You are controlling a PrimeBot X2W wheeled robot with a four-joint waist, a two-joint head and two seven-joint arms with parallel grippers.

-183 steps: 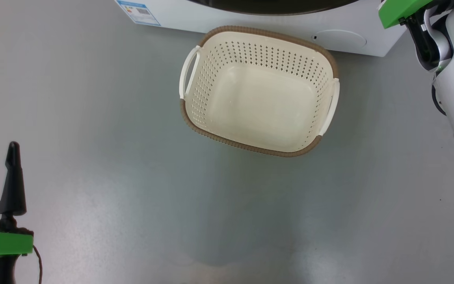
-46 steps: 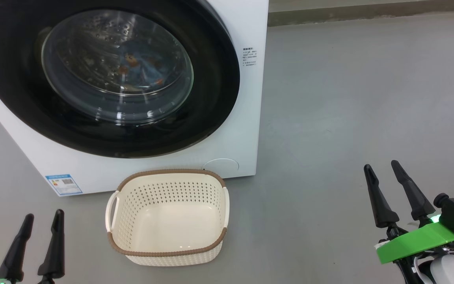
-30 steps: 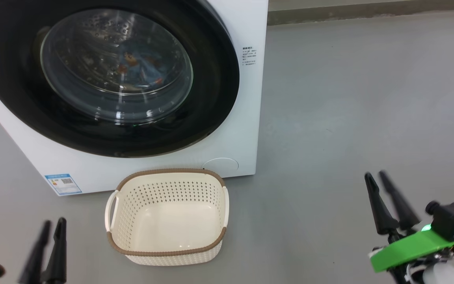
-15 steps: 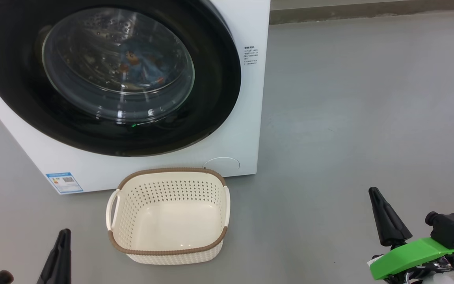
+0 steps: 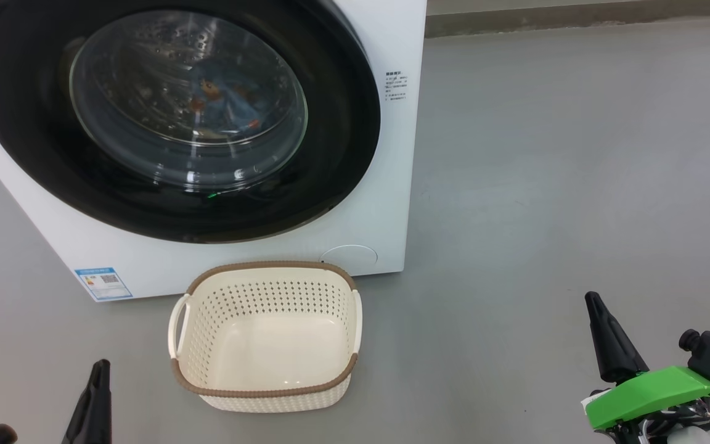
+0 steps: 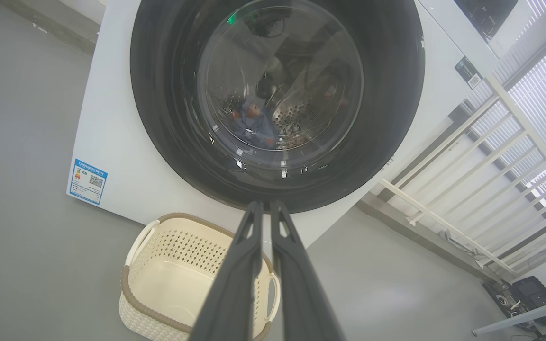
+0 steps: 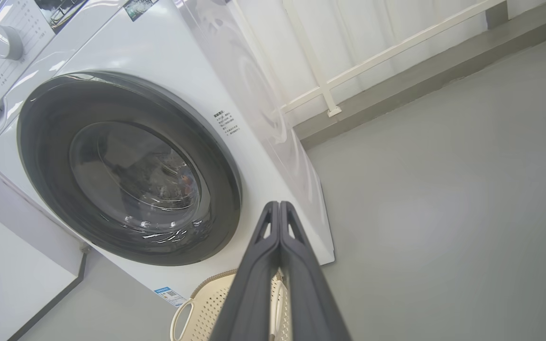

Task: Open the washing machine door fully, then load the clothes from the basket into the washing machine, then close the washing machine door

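The washing machine [image 5: 392, 185] stands at the left with its door [image 5: 34, 154] closed flat against the front. Through the glass I see the clothes [image 5: 222, 102], blue fabric with orange figures, lying in the drum. The basket [image 5: 269, 394] sits on the floor right in front of the washer, with nothing in it. My left gripper [image 5: 100, 369] is low at the bottom left, shut and holding nothing. My right gripper [image 5: 592, 302] is low at the right, well away from the basket, also shut with nothing in it. The left wrist view shows the left gripper [image 6: 266, 206], the door [image 6: 159, 94], the clothes [image 6: 254, 125] and the basket [image 6: 168, 279]. The right wrist view shows the right gripper [image 7: 278, 204] and the door [image 7: 45, 142].
A blue energy label [image 5: 103, 282] is stuck low on the washer's front. Open grey floor [image 5: 577, 154] stretches to the right, up to a low kerb [image 5: 577, 15]. A white railing [image 6: 443, 189] stands beside the washer, and a white panel [image 7: 12, 227] flanks its other side.
Both grippers have gone from open to shut and dropped lower in the head view. The head camera shifted a lot; six seconds ago it looked straight down on the basket.
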